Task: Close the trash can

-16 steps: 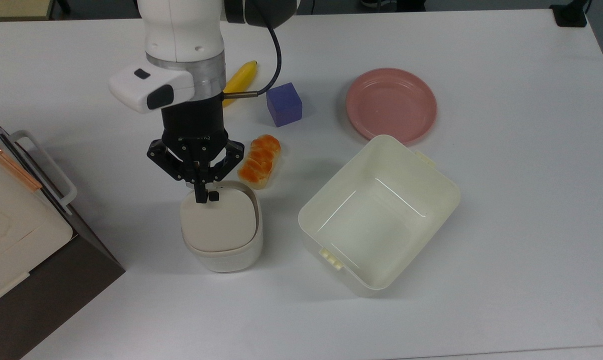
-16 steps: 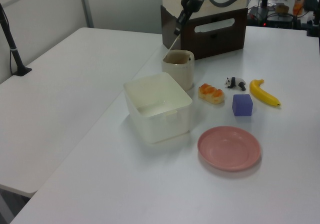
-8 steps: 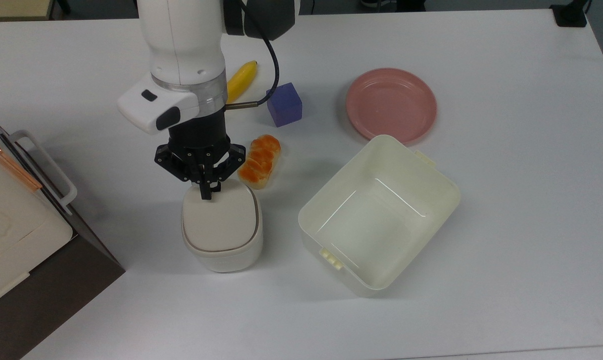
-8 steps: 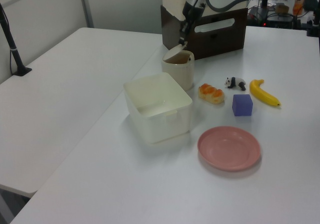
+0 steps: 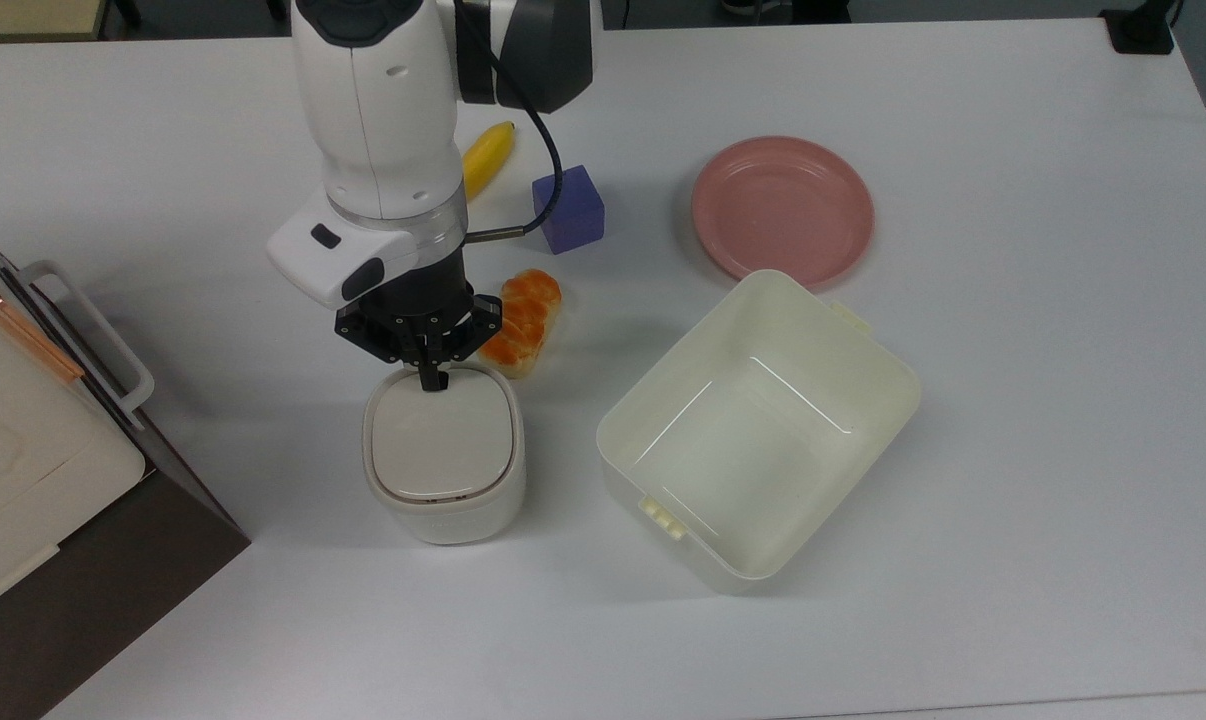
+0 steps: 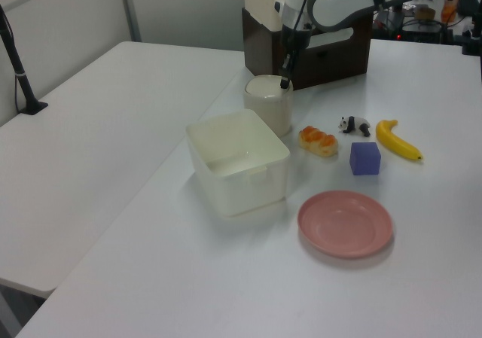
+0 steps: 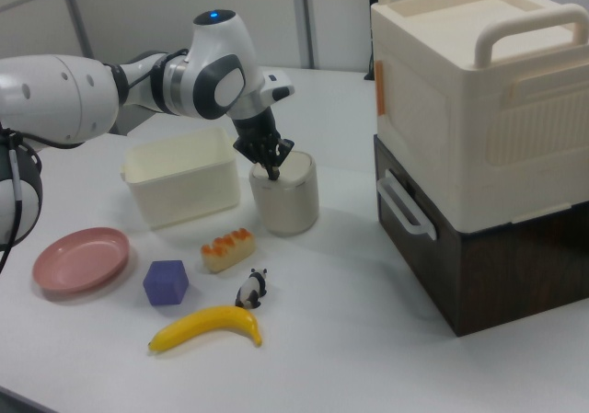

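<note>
Claw (image 5: 430, 381) clenched, fingertips together, pointing down onto the lid's rim at the top view's upper edge of the trash can (image 5: 444, 462). Lid lying flat, shut. Can upright on the counter (image 5: 1013, 400), between a brown cabinet (image 5: 113, 540) and a tub (image 5: 758, 425), just below bread (image 5: 525, 322).

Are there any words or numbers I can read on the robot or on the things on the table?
None can be read.
The gripper body has a faint pale mark in the top view, too blurred to read.
The trash can, tub and plate bear no text.
</note>
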Robot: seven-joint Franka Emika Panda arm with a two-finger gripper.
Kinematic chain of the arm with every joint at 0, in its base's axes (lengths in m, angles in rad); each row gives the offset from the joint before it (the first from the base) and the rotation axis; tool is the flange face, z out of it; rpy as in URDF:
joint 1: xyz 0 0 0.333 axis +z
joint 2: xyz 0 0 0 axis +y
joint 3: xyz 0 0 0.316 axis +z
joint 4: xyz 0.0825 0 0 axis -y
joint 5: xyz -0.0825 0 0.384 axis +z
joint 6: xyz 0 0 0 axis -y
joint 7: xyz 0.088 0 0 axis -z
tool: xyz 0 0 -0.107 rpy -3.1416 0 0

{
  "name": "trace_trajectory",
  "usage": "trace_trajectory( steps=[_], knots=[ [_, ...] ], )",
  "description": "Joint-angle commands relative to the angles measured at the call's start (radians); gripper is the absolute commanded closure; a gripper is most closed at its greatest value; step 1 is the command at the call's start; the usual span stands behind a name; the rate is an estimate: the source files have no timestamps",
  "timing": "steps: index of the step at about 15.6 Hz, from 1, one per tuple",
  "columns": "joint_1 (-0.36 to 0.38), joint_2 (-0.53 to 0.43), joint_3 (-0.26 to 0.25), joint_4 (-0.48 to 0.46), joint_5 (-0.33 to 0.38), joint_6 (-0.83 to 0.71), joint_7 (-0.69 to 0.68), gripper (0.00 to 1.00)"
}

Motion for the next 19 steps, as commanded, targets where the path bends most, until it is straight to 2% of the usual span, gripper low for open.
trace_trajectory(
  steps=[1,7,11,15,19],
  knots=[
    [0.008,0.041,-0.008,-0.022,0.015,0.011,-0.025,1.00],
    [0.005,0.024,-0.008,-0.011,0.016,0.006,-0.022,1.00],
    [0.010,-0.035,-0.005,-0.011,0.021,-0.011,-0.019,1.00],
    [0.013,-0.110,-0.002,-0.011,0.019,-0.110,-0.014,1.00],
    [0.011,-0.228,0.000,-0.014,0.018,-0.317,-0.008,1.00]
  ],
)
